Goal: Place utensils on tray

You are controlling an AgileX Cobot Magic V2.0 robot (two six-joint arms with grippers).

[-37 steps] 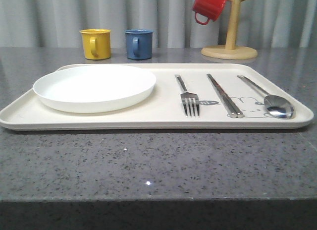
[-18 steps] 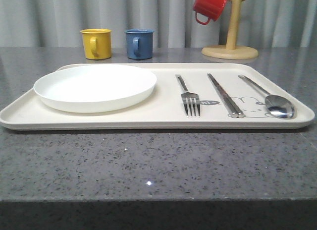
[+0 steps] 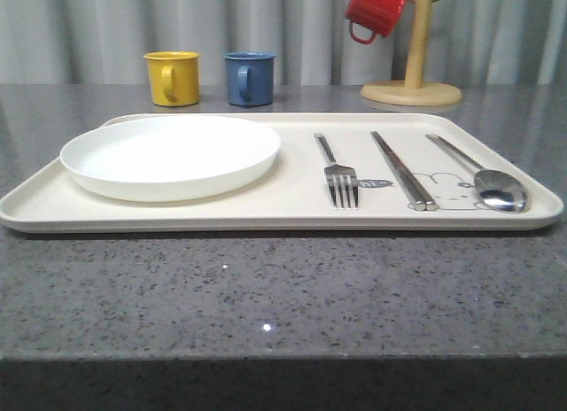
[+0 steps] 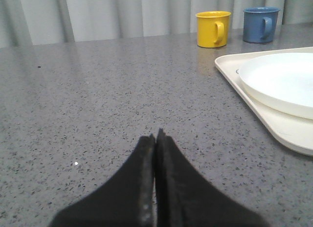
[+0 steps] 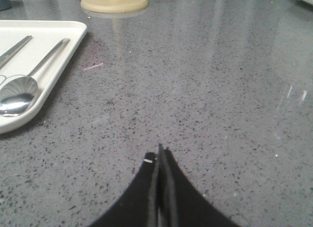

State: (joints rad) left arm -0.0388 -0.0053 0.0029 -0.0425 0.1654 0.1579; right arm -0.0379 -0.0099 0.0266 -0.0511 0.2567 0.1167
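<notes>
- Front view: the tray [image 3: 292,218] lies across the grey table [image 3: 283,296], its near rim set back from the table's front edge with a broad bare strip of stone between them.
- On the tray's left half sits the plate [image 3: 170,156]; to its right lie the fork [image 3: 337,174], the chopsticks [image 3: 402,170] and the spoon [image 3: 483,176], side by side and apart from one another, handles pointing away from me, all inside the rim.
- Behind the tray stand a yellow mug [image 3: 172,78] and a blue mug [image 3: 249,79], close together; farther right a wooden mug stand [image 3: 413,74] carries a red mug [image 3: 372,12]. Open table lies to both ends of the tray.
- Left wrist view: my left claw [image 4: 156,139] has its two black fingers pressed together with nothing between them, low over bare table. The tray's corner with the plate lies off to one side, well apart from the tips; the two mugs stand beyond it. The stone ahead of the claw is open as far as the curtain.
- Right wrist view: my right claw [image 5: 160,156] is likewise closed on nothing, over bare table. The tray's end with the spoon and one more handle lies to the side, well apart from my tips, and the stand's base sits beyond it. Wide free stone lies ahead.
</notes>
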